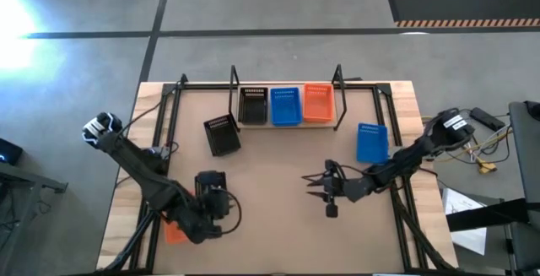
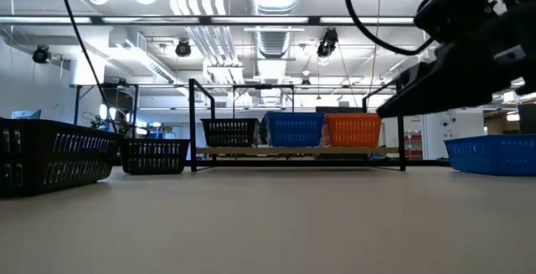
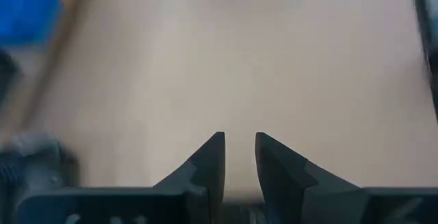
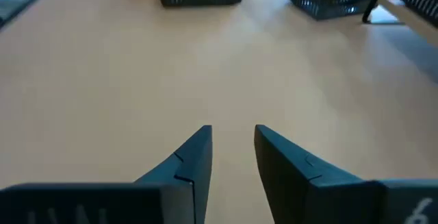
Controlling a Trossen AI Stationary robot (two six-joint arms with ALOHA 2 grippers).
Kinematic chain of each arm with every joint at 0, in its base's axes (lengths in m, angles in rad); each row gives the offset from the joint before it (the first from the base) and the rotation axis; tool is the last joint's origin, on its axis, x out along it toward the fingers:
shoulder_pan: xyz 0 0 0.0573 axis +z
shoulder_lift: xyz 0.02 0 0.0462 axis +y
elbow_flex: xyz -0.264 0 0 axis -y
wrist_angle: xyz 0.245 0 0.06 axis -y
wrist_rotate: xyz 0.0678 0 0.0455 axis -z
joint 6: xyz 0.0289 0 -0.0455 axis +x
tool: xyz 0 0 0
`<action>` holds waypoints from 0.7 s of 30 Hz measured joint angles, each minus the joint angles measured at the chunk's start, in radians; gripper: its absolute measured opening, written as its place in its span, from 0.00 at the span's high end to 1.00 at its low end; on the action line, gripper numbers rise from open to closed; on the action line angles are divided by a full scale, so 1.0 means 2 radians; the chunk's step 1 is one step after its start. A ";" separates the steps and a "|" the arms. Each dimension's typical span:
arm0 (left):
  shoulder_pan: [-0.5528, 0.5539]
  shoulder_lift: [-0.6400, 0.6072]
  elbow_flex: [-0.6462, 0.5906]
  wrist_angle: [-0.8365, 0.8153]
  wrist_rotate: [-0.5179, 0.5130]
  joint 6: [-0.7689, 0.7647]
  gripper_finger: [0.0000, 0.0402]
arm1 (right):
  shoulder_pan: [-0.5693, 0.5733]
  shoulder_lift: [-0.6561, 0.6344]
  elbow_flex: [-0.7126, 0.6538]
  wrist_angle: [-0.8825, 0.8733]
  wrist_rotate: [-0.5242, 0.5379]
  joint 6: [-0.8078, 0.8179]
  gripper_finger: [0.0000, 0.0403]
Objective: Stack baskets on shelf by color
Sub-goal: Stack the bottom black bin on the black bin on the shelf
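Note:
On the shelf (image 1: 346, 99) at the far middle, a black basket (image 1: 252, 105), a blue one (image 1: 285, 105) and an orange one (image 1: 318, 103) stand side by side on their bases. A loose black basket (image 1: 222, 134) sits left of the shelf. Another black one (image 2: 50, 161) stands near-left, with an orange basket (image 1: 175, 232) partly under my left arm. A blue basket (image 1: 371, 142) lies at the right. My left gripper (image 3: 239, 142) hangs over bare table, open a little, holding nothing. My right gripper (image 4: 233, 135) is open at mid-table and points toward the left edge.
Black wire uprights (image 1: 234, 86) flank the shelf board, and a black frame rail (image 1: 278, 84) runs along the table's far side. Bare tabletop (image 1: 270, 175) lies between the two grippers. Cables and papers (image 1: 485, 154) sit off the table's right edge.

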 joint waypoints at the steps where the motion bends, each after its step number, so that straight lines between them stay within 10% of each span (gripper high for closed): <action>1: 0.000 0.004 0.001 -0.014 0.026 -0.025 0.84 | 0.000 0.004 -0.001 -0.001 0.000 0.000 0.75; 8: -0.009 0.042 -0.012 -0.035 0.212 -0.109 0.84 | 0.000 0.019 0.011 0.002 0.001 -0.010 0.79; 21: -0.019 0.089 -0.024 -0.037 0.209 -0.117 0.84 | 0.000 0.020 0.013 0.002 0.001 -0.020 0.83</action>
